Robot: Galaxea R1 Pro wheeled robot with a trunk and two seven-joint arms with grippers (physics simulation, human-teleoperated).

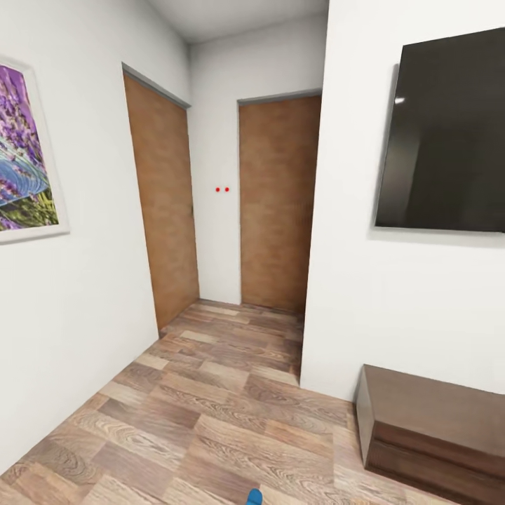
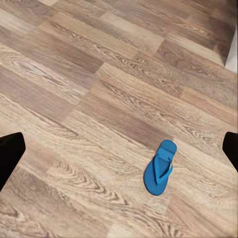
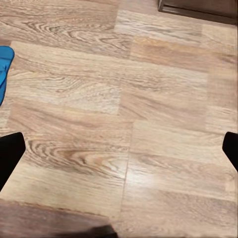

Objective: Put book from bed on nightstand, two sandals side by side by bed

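On the left wall hangs a framed lavender picture (image 1: 21, 151), and further along two brown wooden doors (image 1: 163, 203) close off a short hallway. Beyond the corner to the right, a dark flat television (image 1: 445, 137) is mounted above a long, low, dark brown dresser (image 1: 435, 421). Wood-plank floor (image 1: 210, 407) runs through all of it.

One blue sandal (image 2: 160, 167) lies flat on the planks, strap side up, alone and well apart from the dresser. Its tip just peeks in at the bottom edge of the head view (image 1: 254, 497), close in front of the robot. No bed, book or second sandal appears here.

From the left wrist camera the sandal sits whole, ahead of and between the two dark fingertips (image 2: 10, 158) of the left gripper (image 2: 119, 153), which are spread wide with nothing held; its long axis runs on a slant to the line between them. The right gripper (image 3: 119, 153) is likewise spread wide and empty, catching a mere sliver of blue at the frame's edge (image 3: 4, 67).

My guess is the left arm is the better placed to reach down, after turning the wrist so the fingers close across the sole's narrow width.
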